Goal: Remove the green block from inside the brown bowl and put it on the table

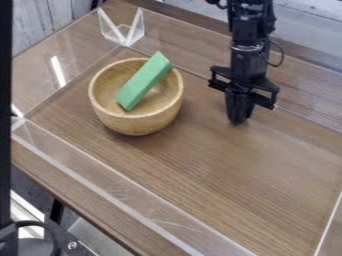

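Low clear acrylic wall (40, 150) runs along the table's left edge, down toward the near corner; glare on it, a white streak near the far left.

Table (241, 170): brown wood grain, wide bare stretch across the near and right parts.

Brown bowl (135, 97) sits in the left half of the table, closer to the left wall than to the right edge, somewhat toward the far side. Round, thick rim, light wood. Upright, resting flat on the tabletop.

Green block (143, 80) is inside the bowl. It lies tilted: the lower end down in the bowl's hollow on the near-left side, the upper end propped on the far rim and poking a little past it. Long flat face turned up toward the camera. Nothing touches it but the bowl.

Far left corner: a small clear angled piece (122, 27), folded acrylic by the look of it, standing by the far wall. Cannot tell more.

Right of the bowl, apart from it with bare table between: the black arm comes down from the top edge of the view, pointing straight down. Gripper (242, 115) has its fingers pressed together into one narrow dark tip, nothing between them. The tip is very low over the table, near the middle of the far half; whether it touches the wood cannot be told.
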Controlling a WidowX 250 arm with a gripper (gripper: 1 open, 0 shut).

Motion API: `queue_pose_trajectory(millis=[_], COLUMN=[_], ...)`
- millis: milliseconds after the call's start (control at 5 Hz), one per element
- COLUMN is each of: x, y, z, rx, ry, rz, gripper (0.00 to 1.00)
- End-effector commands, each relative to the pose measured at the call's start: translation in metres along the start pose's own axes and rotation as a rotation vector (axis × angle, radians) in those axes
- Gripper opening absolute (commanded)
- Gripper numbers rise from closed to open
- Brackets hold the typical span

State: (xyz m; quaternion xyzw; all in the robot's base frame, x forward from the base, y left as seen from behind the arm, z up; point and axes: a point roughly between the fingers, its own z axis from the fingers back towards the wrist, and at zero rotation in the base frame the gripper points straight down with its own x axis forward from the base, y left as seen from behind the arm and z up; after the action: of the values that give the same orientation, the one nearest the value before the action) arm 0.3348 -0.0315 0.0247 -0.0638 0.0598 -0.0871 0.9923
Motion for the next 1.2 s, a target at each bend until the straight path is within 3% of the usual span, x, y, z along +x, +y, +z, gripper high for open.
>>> queue_pose_trajectory(millis=[0, 1000], x=[0.007, 0.004], y=[-0.003, 0.011], z=[0.024, 0.009], rx=[0.011, 0.009], ry=[-0.077, -0.052], rz=[-0.017, 0.035], gripper=[0.00, 0.00])
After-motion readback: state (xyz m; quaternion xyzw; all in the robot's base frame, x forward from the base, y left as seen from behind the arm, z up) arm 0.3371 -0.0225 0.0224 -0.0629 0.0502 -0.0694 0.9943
